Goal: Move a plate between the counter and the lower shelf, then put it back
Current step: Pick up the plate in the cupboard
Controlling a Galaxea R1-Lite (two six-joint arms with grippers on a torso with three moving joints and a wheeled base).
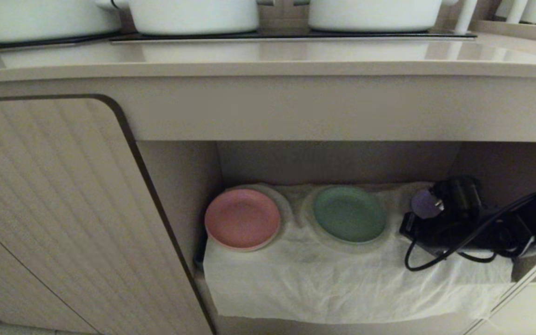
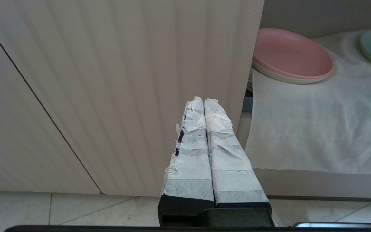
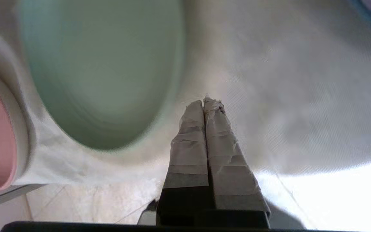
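Right tool [image 3: 204, 102], tape-wrapped fingers pressed together and empty, just beside the small round mint-green matte plate [image 1: 350, 213] on the cloth-draped lower shelf [image 1: 342, 284], the arm hiding most of a purple plate [image 1: 424, 204]; left tool [image 2: 204, 101] likewise closed, facing a ribbed cabinet door [image 2: 108, 80].

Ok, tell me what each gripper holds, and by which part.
Nothing. The right gripper and left gripper are both shut and empty; the plate lies free.
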